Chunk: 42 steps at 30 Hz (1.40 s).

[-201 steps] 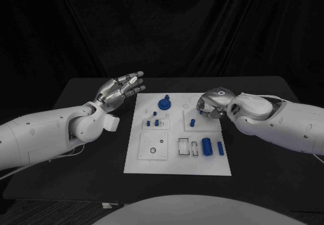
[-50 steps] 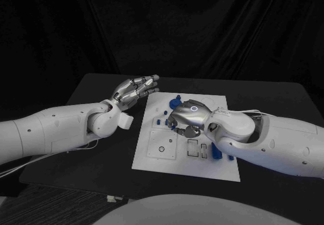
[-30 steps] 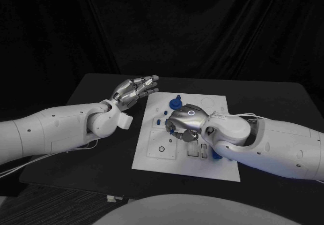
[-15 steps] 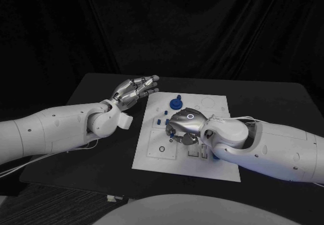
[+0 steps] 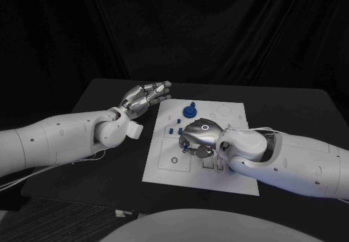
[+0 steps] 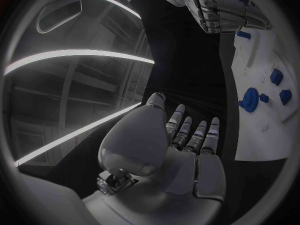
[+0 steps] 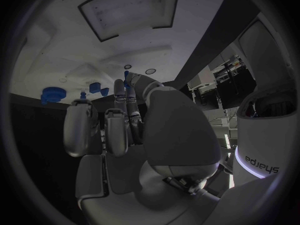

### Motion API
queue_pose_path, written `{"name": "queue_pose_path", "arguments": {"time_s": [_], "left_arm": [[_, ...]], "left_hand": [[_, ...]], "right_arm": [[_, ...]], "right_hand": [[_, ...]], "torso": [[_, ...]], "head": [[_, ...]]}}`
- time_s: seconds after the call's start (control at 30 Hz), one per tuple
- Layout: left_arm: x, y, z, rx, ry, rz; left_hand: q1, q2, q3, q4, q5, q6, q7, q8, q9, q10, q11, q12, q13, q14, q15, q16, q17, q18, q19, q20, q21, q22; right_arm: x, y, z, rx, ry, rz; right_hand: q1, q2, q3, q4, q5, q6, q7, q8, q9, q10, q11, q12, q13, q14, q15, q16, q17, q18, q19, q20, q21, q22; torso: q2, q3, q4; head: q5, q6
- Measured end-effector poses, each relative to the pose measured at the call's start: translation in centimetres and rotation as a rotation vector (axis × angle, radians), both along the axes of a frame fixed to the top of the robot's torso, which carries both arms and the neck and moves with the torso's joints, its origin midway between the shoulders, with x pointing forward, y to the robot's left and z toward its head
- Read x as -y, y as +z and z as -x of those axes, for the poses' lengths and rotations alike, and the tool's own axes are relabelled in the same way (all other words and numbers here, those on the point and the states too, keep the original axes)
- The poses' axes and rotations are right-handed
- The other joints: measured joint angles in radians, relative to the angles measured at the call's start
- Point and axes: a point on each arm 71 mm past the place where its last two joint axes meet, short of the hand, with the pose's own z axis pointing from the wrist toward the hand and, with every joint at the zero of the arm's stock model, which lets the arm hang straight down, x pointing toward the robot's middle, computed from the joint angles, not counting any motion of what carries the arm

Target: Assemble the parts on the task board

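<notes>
So over on the left, the left silver hand (image 5: pixel 144 95) hangs just off the far left corner of the flat white rectangular task board (image 5: pixel 173 171), fingers stretched out and spread, palm bare, nothing in it. From the left wrist camera you get the same: fingers (image 6: pixel 195 137) straight, apart, not touching the board (image 6: pixel 265 115).

On the board itself, the round blue knob-like part (image 5: pixel 189 110) stands near its far edge, with a couple of small blue pegs (image 5: pixel 175 131) just nearer than that, towards the board's left side.

Then the right silver hand (image 5: pixel 199 137) is hunched down over the middle of the board, fingers curled under. A small blue part (image 5: pixel 186 148) peeks out right at its fingertips, but I honestly can't tell whether it's pinched or just lying beneath.
</notes>
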Motion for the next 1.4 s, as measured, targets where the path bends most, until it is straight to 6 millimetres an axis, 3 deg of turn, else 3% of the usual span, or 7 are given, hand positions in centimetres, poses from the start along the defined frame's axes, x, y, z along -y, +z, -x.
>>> {"name": "queue_pose_path", "arguments": {"time_s": [1.4], "left_arm": [[0.0, -0.5, 0.1, -0.011, -0.008, 0.004]], "left_hand": [[0.004, 0.004, 0.000, 0.000, 0.004, 0.004, 0.004, 0.000, 0.001, 0.000, 0.000, 0.000, 0.000, 0.000, 0.000, 0.004, 0.000, 0.000, -0.004, 0.004, -0.004, -0.003]], "right_arm": [[-0.2, -1.3, 0.2, -0.025, -0.005, 0.013]], "right_hand": [[0.001, -0.001, -0.003, -0.003, 0.004, 0.001, 0.004, -0.012, -0.004, 0.001, 0.002, -0.005, 0.002, 0.002, 0.004, -0.004, 0.000, 0.000, -0.004, 0.004, -0.010, 0.000]], "torso": [[0.000, -0.0002, -0.0001]], "head": [[0.003, 0.000]]}}
